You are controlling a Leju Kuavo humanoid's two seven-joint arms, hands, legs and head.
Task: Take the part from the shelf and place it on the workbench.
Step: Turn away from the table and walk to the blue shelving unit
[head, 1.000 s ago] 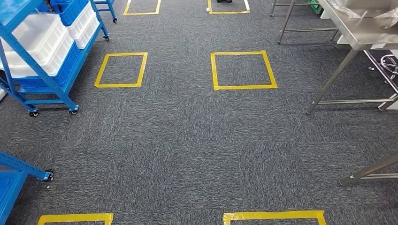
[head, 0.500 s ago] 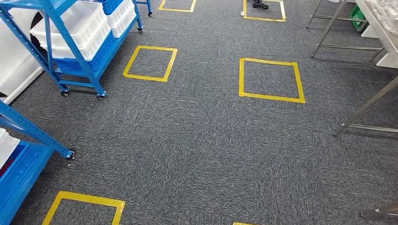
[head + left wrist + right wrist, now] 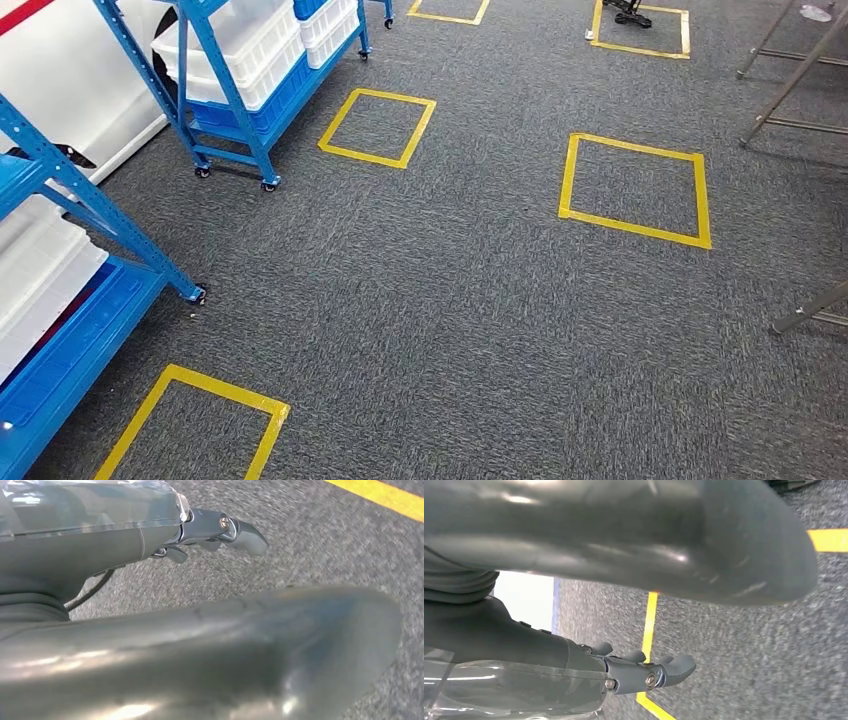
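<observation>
Since both hands carry nothing, I'd say it's at the approach step. Blue shelf (image 3: 70, 290) at lower left holds white bins (image 3: 40, 275); can't make out the part. Next: face it, reach. Left hand (image 3: 220, 530) and right hand (image 3: 649, 672) hang down, fingers loosely apart.

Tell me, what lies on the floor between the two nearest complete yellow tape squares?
In the head view, just bare grey carpet lies between the left square and the right square.
</observation>
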